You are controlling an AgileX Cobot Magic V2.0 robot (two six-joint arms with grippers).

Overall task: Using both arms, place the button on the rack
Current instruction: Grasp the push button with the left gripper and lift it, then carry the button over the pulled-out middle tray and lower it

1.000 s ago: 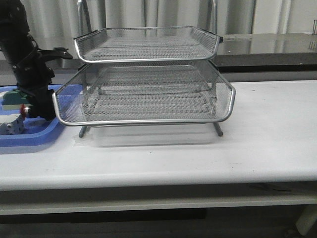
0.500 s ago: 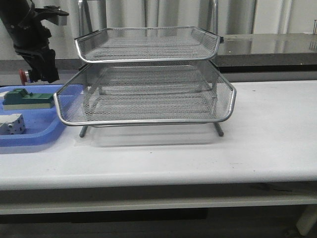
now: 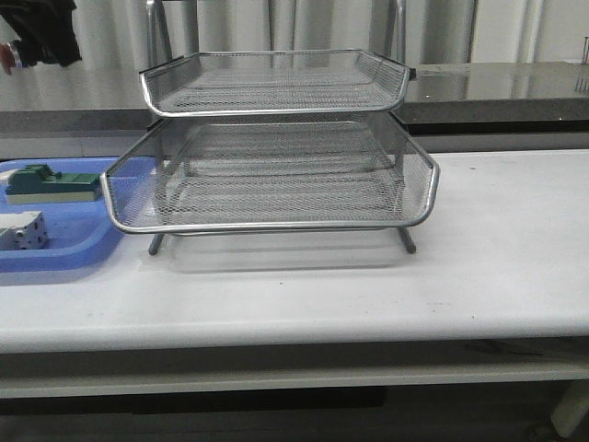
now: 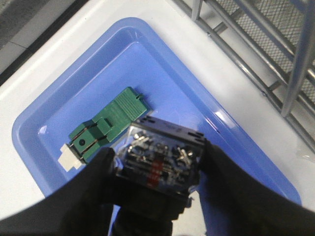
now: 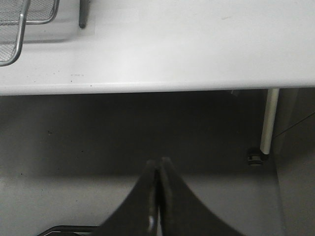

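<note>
My left gripper (image 4: pixel 158 166) is shut on the button (image 4: pixel 160 160), whose rear block with metal terminals faces the wrist camera. In the front view this gripper (image 3: pixel 37 32) hangs high at the top left corner, and the button's red cap (image 3: pixel 5 57) pokes out at the frame's left edge, above the level of the rack's top tier. The silver wire-mesh rack (image 3: pixel 276 224) stands mid-table, to the right of the gripper. My right gripper (image 5: pixel 158 169) is shut with nothing in it, high in front of the table edge and out of the front view.
A blue tray (image 3: pixel 55 256) lies left of the rack, holding a green block (image 3: pixel 51 182) and a white boxy part (image 3: pixel 23 230). From the left wrist, the tray (image 4: pixel 44 98) and green block (image 4: pixel 106 123) lie below the button. A table leg (image 5: pixel 268 123) stands near the right gripper.
The left arm has risen from the blue tray to the top left of the front view, carrying the button up with it. The rack and tray parts have not moved.
</note>
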